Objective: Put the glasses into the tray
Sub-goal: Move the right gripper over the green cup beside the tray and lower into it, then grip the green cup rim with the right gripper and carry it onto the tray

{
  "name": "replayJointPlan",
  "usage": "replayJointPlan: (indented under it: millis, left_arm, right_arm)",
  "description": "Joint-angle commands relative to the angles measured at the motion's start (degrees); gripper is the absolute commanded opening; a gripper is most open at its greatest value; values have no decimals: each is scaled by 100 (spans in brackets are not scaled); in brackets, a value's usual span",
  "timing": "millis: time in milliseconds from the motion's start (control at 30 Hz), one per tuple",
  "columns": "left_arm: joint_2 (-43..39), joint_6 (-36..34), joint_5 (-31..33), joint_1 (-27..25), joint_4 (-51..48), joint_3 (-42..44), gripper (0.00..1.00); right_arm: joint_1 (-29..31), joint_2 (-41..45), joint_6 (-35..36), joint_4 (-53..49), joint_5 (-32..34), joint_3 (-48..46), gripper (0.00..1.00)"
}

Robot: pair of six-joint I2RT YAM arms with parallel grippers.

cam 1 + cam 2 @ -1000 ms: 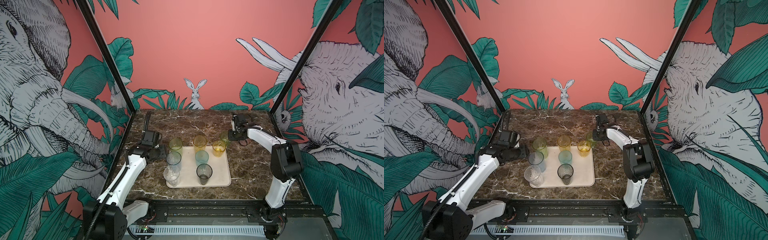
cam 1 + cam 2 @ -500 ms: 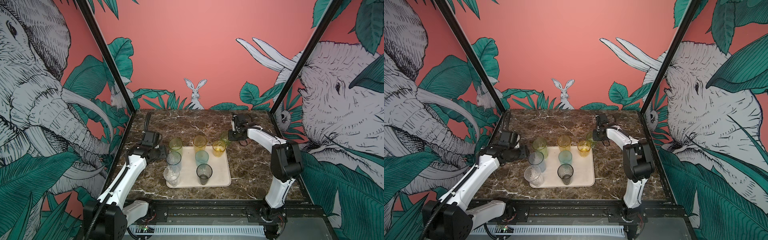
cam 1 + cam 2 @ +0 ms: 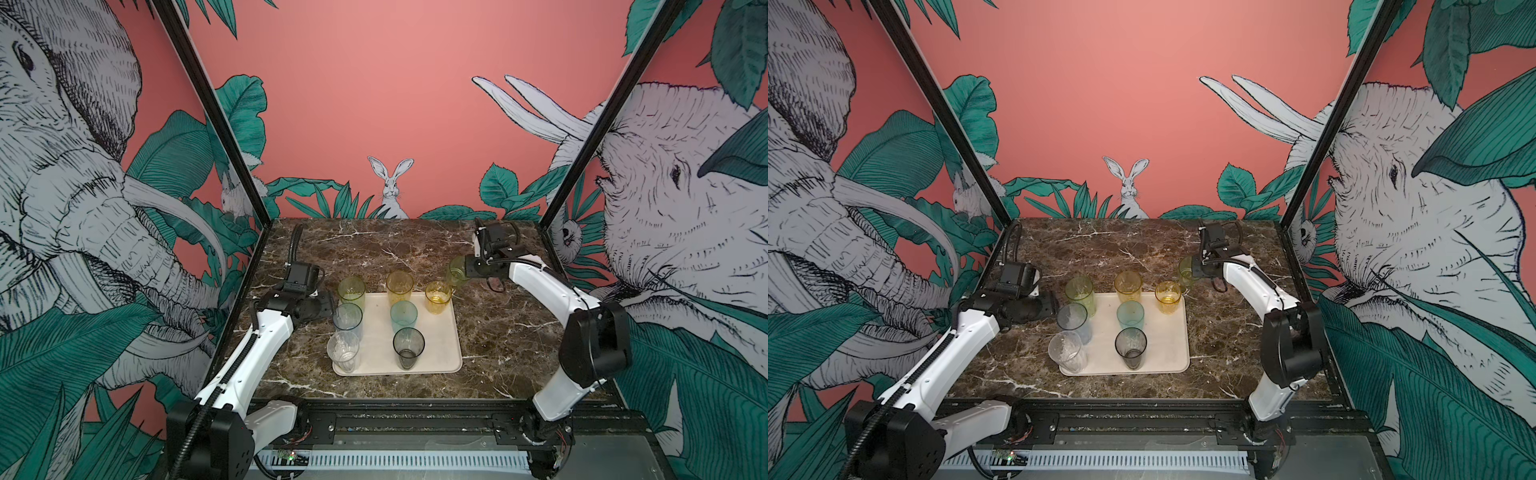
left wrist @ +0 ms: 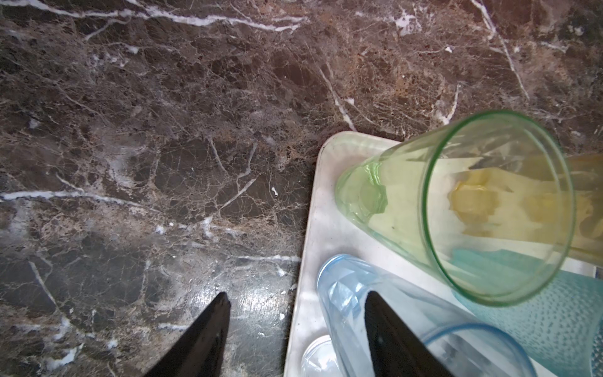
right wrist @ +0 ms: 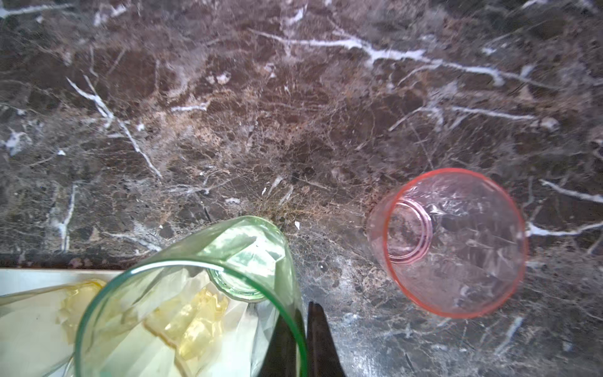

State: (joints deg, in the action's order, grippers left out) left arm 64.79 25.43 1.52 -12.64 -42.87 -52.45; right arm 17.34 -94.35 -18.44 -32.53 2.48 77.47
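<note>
In last sec right claw [image 5: 301,315] shut and began to rise, pinched on rim of green glass [image 3: 456,270] just beyond tray [image 3: 444,345] far right corner, pink glass [image 5: 456,241] nearby on table [image 3: 503,328], left claw [image 4: 297,306] apart & empty, so drop-off still pending.

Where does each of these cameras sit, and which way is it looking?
Top views: side by side, high at the front, looking down and back over the marble table and tray; the left arm and right arm show.
Left wrist: on the left arm, looking down past the open left pincer at the tray's corner, a tall green glass and a blue glass.
Right wrist: on the right arm, looking down past the right pincer, shut on the wall of a smaller green glass; a pink glass stands beside.
Shared: every view shows the tray.
</note>
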Motion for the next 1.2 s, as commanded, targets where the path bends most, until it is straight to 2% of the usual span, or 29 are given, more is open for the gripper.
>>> replayJointPlan:
  millis: [0, 633, 967, 1167]
  left_arm:
    - [-115, 31, 48, 37, 26, 77, 67]
    - [-92, 8, 50, 30, 26, 37, 67]
    - [-95, 8, 45, 38, 48, 68, 67]
    - [-109, 5, 50, 31, 40, 72, 67]
  right_arm:
    - [-29, 391, 41, -218, 146, -98, 0]
    - [88, 2094, -10, -1283, -85, -1203, 0]
    - [576, 2575, -157, -1545, 55, -1661, 0]
    - [1014, 2565, -344, -1431, 73, -1885, 0]
